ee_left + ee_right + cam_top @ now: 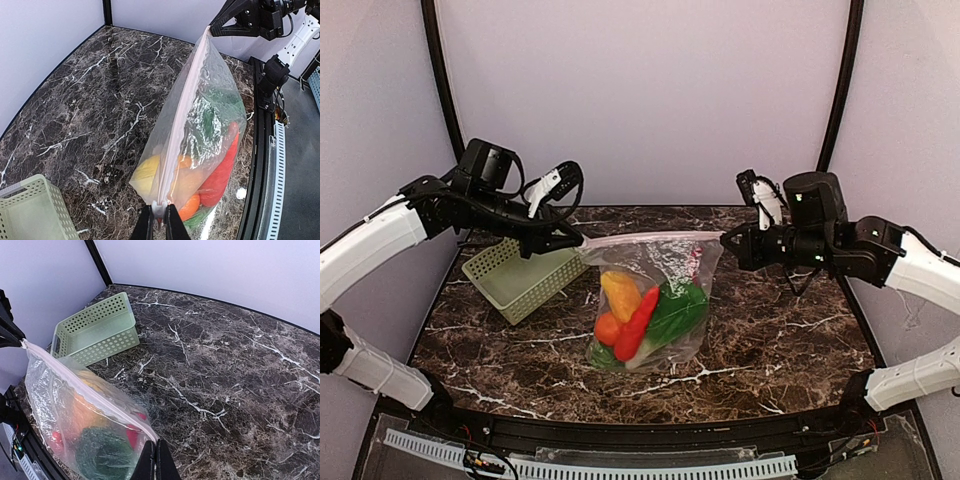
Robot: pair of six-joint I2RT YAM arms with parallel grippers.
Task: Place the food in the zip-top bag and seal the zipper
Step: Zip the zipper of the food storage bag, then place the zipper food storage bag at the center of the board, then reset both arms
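Evidently the zip-top bag (655, 300) hangs just right of the basket (520, 275), stretched taut along the zipper (650, 238), and its loaded bottom seems to rest on the table (780, 320). The left fingers (578, 241) are pinched tight on the zipper end nearer the basket, and the right fingers (727, 241) on the far end. The bag looks thin, floppy and slippery, and light even when loaded, so the stiffer zipper strip is the place to grip. There is one bag and one basket. At least six food pieces show inside: bok choy (675, 310), chili (637, 325), another red piece, orange fruit (608, 328), yellow piece (620, 292) and green piece (603, 355).
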